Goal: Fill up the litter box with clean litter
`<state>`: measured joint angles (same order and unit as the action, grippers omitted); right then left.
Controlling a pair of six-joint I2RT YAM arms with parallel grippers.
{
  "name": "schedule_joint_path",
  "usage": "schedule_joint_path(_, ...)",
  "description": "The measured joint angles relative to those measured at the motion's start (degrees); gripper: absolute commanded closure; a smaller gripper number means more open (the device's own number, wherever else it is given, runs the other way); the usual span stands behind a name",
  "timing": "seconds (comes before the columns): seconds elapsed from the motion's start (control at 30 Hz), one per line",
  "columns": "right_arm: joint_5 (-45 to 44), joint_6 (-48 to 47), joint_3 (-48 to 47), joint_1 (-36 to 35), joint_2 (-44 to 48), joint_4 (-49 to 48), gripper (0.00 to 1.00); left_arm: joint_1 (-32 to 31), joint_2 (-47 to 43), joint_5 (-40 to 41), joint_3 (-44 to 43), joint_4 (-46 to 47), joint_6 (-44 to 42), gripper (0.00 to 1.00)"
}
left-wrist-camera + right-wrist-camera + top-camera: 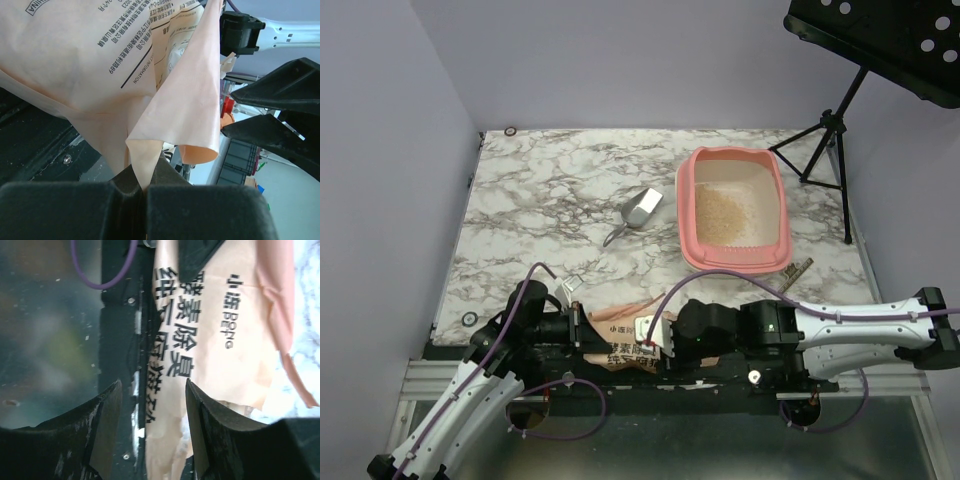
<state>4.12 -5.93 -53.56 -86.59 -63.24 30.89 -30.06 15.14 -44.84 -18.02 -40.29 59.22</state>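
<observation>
The pink litter box (735, 260) stands at the table's back right, with beige litter (723, 215) spread over part of its floor. An orange-tan printed bag (620, 338) lies at the table's near edge between my two grippers. My left gripper (578, 325) is shut on a fold of the bag (100, 60), which is pinched at the fingertips (145, 186). My right gripper (660, 345) is open. In the right wrist view the bag's (220, 340) lower edge lies between the spread fingers (205, 420) without touching either pad.
A grey metal scoop (638, 212) lies on the marble table left of the litter box. A black music stand (880, 40) on a tripod rises at the back right. A small brown strip (802, 270) lies by the box's near right corner. Black rails run under the bag.
</observation>
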Motion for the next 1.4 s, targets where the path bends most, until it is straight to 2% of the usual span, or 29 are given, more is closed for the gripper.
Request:
schedule_joint_path(0.17,-4.5,-1.2,0.4,-0.5,-1.8,-2.3,0.39,0.0,0.2,0.0,0.0,0.2,0.0,1.00)
schedule_joint_path(0.83,-7.7,1.1,6.7,-2.0,-5.8,-9.2,0.41,0.0,-0.2,3.0,-0.6,-0.2,0.9,1.00)
schedule_joint_path(0.9,-8.4,1.2,7.5,-2.0,-6.4,-10.2,0.45,0.0,-0.2,3.2,-0.6,-0.2,0.9,1.00)
schedule_joint_path(0.93,-8.9,1.2,7.8,-2.0,-6.6,-10.5,0.51,0.0,-0.2,3.2,-0.6,-0.2,1.0,1.00)
schedule_joint_path(1.0,-9.9,1.4,8.4,-2.0,-6.8,-11.0,0.70,0.0,-0.1,3.2,-0.6,-0.2,1.1,1.00)
schedule_joint_path(1.07,-11.2,1.4,8.5,-2.0,-7.4,-11.3,0.96,0.0,0.2,3.2,-0.6,-0.2,1.1,1.00)
schedule_joint_path(1.1,-11.9,1.5,8.5,-2.0,-7.7,-11.5,1.00,0.0,0.5,3.2,-0.6,-0.1,1.1,1.00)
schedule_joint_path(1.17,-13.3,2.1,8.5,-2.0,-8.3,-11.7,1.00,0.0,0.9,3.3,-0.7,0.0,1.1,1.00)
schedule_joint_path(1.23,-14.3,2.3,8.5,-2.0,-8.4,-11.9,1.00,0.0,1.7,3.8,-1.4,-0.1,0.7,0.94)
schedule_joint_path(1.33,-15.5,2.2,8.3,-1.8,-7.9,-12.6,1.00,-0.1,4.5,7.1,-6.1,-1.7,-1.4,0.93)
schedule_joint_path(1.4,-15.5,1.9,8.3,-1.3,-6.7,-12.3,1.00,0.0,7.2,11.2,-12.2,-3.7,-4.4,0.93)
